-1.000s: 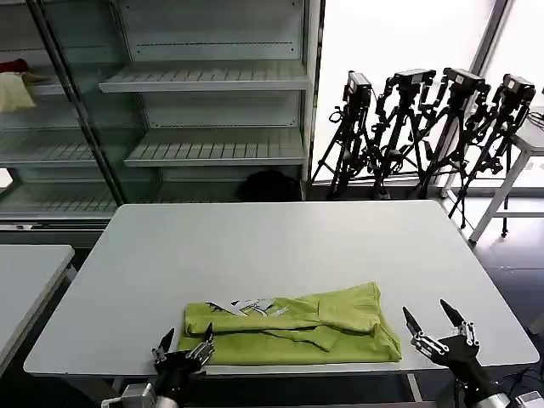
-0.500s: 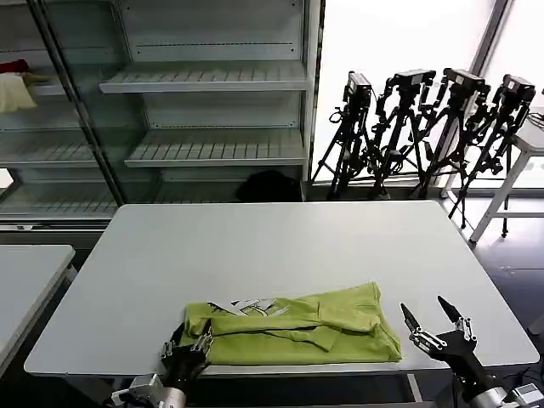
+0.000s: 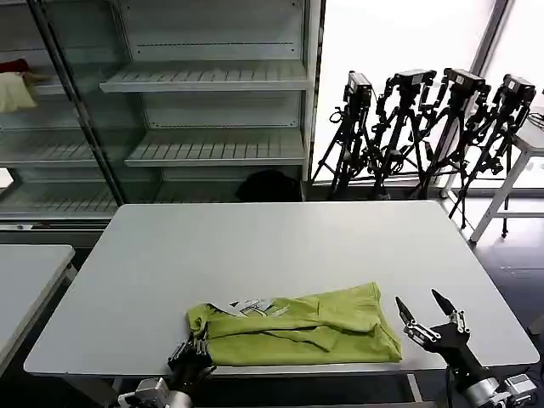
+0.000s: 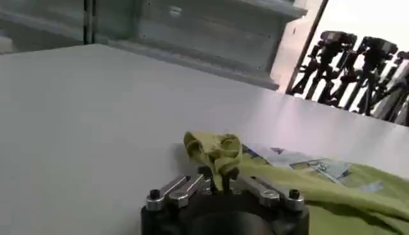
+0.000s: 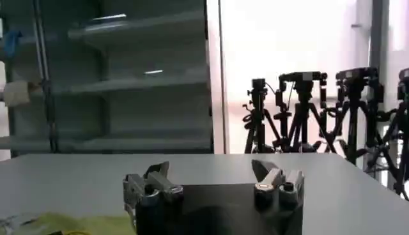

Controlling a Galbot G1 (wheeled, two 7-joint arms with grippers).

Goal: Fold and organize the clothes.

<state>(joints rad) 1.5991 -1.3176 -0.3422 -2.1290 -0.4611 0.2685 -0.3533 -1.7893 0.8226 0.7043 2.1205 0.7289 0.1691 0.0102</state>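
Note:
The lime yellow-green T-shirt (image 3: 297, 328) lies partly folded near the table's front edge, a strip of its white-and-dark print (image 3: 251, 306) showing on top. My left gripper (image 3: 195, 351) is shut on the shirt's left front corner; in the left wrist view that pinched corner (image 4: 214, 150) bunches up between the fingers of the left gripper (image 4: 217, 177). My right gripper (image 3: 429, 316) hovers open just right of the shirt's right edge, touching nothing. In the right wrist view the right gripper (image 5: 211, 174) stands wide apart, with a bit of green cloth (image 5: 70, 223) off to one side.
The white table (image 3: 280, 246) is bare behind the shirt. A second table (image 3: 25, 272) stands at the left. Metal shelving (image 3: 204, 110) and a row of camera tripods (image 3: 425, 127) are behind. A cream-and-red cloth bundle (image 3: 15, 87) sits on a far left shelf.
My left gripper has closed on the shirt's left front corner, bunching the cloth. The right gripper has drifted a little toward the shirt, still open.

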